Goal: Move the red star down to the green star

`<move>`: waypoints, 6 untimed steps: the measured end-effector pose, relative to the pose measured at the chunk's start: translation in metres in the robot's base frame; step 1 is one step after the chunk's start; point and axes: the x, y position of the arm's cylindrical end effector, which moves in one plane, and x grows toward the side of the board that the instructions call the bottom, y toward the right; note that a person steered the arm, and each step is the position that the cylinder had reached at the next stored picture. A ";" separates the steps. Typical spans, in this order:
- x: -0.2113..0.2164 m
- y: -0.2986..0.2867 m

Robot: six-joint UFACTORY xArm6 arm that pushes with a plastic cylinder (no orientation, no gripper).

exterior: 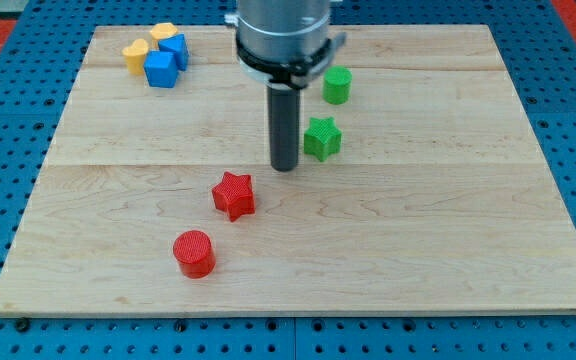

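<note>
The red star lies on the wooden board a little left of centre. The green star lies above and to its right. My tip rests on the board between them, just left of the green star and up-right of the red star, touching neither. The rod hangs from the arm's grey body at the view's top centre.
A red cylinder sits below-left of the red star. A green cylinder stands above the green star. Two blue blocks and two yellow blocks cluster at the top left corner.
</note>
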 end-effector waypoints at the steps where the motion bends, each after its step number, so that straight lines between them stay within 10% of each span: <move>1: -0.007 0.031; 3: -0.001 0.024; 6: 0.038 -0.140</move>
